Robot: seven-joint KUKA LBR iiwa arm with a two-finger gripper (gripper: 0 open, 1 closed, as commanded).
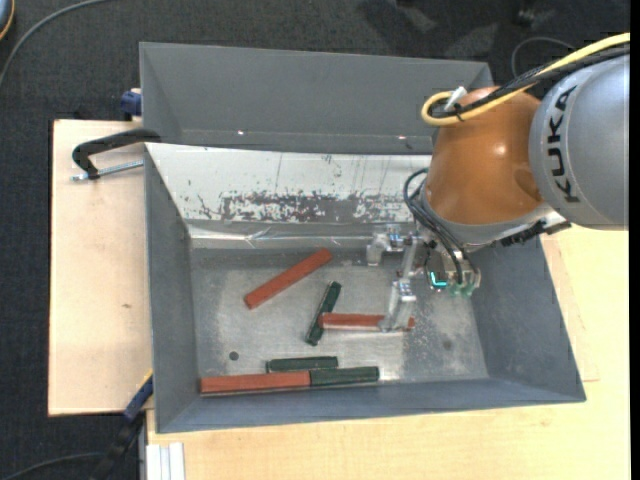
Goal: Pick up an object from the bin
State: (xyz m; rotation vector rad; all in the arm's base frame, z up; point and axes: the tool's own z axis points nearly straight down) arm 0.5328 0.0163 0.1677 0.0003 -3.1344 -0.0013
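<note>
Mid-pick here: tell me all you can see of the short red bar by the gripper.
The short red bar is a thin, straight, matte strip, reddish-brown. It lies flat, running left to right on the bin floor, right of centre. Its left end meets a dark green bar, and its right end lies under the gripper. It looks intact.

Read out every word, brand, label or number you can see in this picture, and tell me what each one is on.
"KUKA": dark letters running down the grey arm, at the right.
Red sticks and dark green sticks: no writing to be seen on them.
Bin: no label; the dark specks on its back wall are marks, not letters.
</note>
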